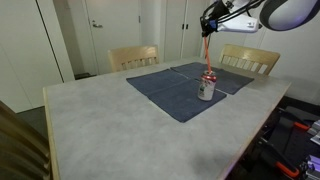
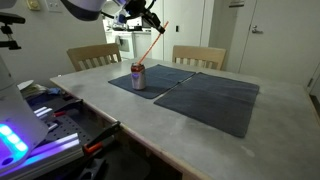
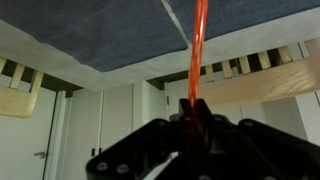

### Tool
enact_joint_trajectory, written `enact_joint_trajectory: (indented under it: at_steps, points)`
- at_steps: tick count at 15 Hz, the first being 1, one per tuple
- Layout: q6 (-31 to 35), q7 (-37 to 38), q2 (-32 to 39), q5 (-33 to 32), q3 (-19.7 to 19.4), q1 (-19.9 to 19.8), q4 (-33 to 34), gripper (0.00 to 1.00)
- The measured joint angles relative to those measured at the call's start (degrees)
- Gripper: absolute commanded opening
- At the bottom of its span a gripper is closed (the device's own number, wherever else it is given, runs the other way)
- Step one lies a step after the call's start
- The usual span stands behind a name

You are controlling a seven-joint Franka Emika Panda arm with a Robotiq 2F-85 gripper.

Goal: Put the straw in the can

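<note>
The can [image 1: 207, 87], silver with red markings, stands upright on a dark blue cloth [image 1: 165, 95]; it also shows in an exterior view [image 2: 138, 77]. The red straw [image 1: 206, 52] runs from my gripper [image 1: 209, 26] down to the can's top. In an exterior view the straw [image 2: 150, 45] slants from the gripper [image 2: 160, 24] down toward the can. In the wrist view my gripper [image 3: 192, 118] is shut on the straw [image 3: 197, 45], which points away from the jaws. The can is not visible there.
Two dark blue cloths [image 2: 210, 95] lie on a pale table [image 1: 110, 125]. Two wooden chairs [image 1: 133, 57] [image 1: 250, 58] stand at the far side. Equipment and cables [image 2: 50, 120] sit beside the table edge.
</note>
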Motion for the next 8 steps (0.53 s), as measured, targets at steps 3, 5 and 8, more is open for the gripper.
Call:
enact_joint_trajectory:
  at_steps: [3, 5, 8]
  points:
    - [0.0, 0.0, 0.1, 0.0, 0.31, -0.82, 0.5, 0.02]
    - [-0.22, 0.01, 0.76, 0.0, 0.3, -0.93, 0.74, 0.02]
    - [-1.33, 0.01, 3.69, -0.29, -0.02, -0.91, 1.14, 0.02]
